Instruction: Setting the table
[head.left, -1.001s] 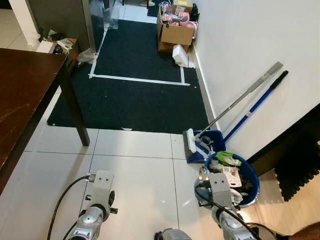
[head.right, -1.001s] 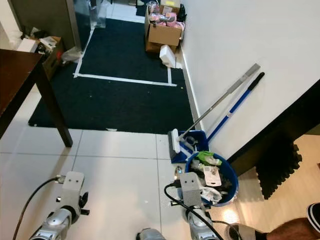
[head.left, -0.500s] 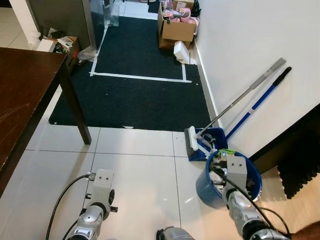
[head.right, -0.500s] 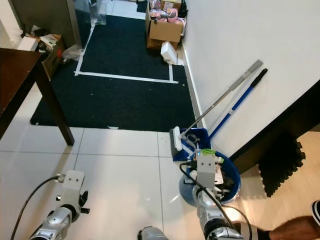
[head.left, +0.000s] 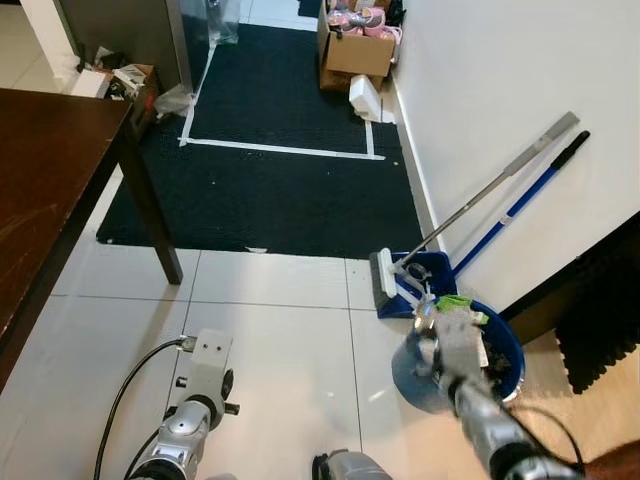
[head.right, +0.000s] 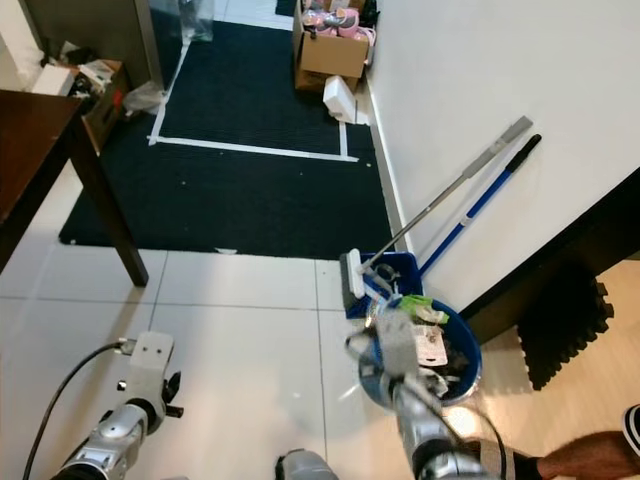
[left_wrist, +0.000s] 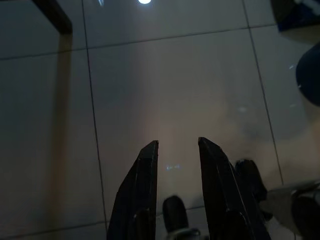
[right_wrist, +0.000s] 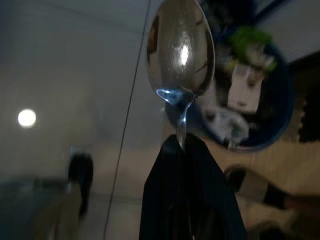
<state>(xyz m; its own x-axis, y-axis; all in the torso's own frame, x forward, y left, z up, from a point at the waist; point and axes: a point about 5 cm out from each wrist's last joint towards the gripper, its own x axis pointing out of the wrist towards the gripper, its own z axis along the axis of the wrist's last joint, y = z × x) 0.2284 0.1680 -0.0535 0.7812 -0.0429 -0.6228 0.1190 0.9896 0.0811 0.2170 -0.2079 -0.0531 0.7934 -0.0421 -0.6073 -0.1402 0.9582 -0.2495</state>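
Note:
My right gripper (right_wrist: 182, 144) is shut on the thin handle of a shiny metal spoon (right_wrist: 180, 47), whose bowl sticks out past the fingertips. In the head views my right arm (head.left: 462, 372) is blurred, low at the right in front of a blue bucket. A dark wooden table (head.left: 45, 170) stands at the left, with one leg (head.left: 150, 205) on the tiles. My left arm (head.left: 196, 392) hangs low at the left. The left gripper (left_wrist: 177, 145) is open over bare floor tiles, with nothing between its fingers.
The blue bucket (head.left: 505, 352) full of rubbish stands by the white wall at the right. A blue dustpan (head.left: 412, 283) and two long-handled tools (head.left: 500, 190) lean beside it. Beyond lie a dark carpet (head.left: 270, 190) and cardboard boxes (head.left: 355, 55).
My right arm has moved only a little, still in front of the bucket, and is now blurred with motion. The left arm has hardly moved. The camera has shifted slightly.

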